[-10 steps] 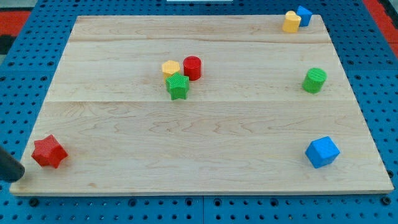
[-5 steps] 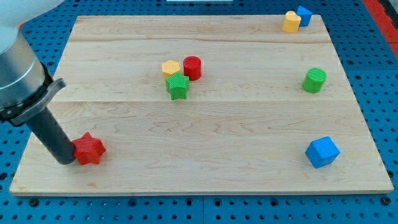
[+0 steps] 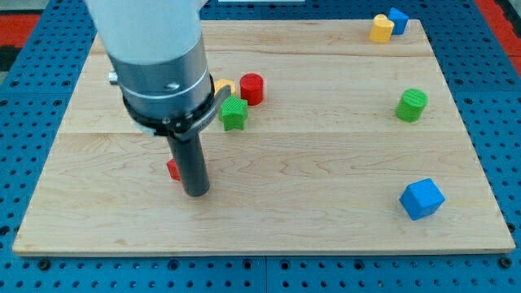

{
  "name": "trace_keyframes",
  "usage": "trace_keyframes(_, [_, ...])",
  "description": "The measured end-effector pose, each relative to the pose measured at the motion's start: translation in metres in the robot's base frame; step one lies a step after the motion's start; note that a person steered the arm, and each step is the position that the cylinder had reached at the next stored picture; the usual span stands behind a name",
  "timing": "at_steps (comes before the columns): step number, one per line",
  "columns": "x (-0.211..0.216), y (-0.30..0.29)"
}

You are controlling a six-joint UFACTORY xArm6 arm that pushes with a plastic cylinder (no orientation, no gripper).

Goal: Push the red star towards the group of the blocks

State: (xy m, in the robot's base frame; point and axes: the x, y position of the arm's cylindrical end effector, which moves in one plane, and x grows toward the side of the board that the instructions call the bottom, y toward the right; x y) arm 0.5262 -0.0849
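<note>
The red star (image 3: pixel 172 169) lies left of the board's middle, mostly hidden behind my rod; only its left edge shows. My tip (image 3: pixel 196 193) rests on the board touching the star's lower right side. The group sits above it: a green star (image 3: pixel 234 113), a red cylinder (image 3: pixel 251 88) and a yellow block (image 3: pixel 223 85) partly hidden by the arm's body. The red star is well below and left of the group.
A green cylinder (image 3: pixel 411 105) stands at the right. A blue cube (image 3: pixel 422 198) sits at the lower right. A yellow block (image 3: pixel 381 28) and a blue block (image 3: pixel 398 18) sit at the top right corner. The wooden board (image 3: pixel 326 163) lies on a blue pegboard.
The rod has swept from the lower left corner to the right and slightly up, pushing the red star along. The star has moved towards the group. Other blocks have not moved.
</note>
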Motion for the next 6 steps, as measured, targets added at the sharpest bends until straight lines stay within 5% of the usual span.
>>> trace_keyframes(2, [-0.015,-0.055])
trace_keyframes(6, [-0.095,-0.058])
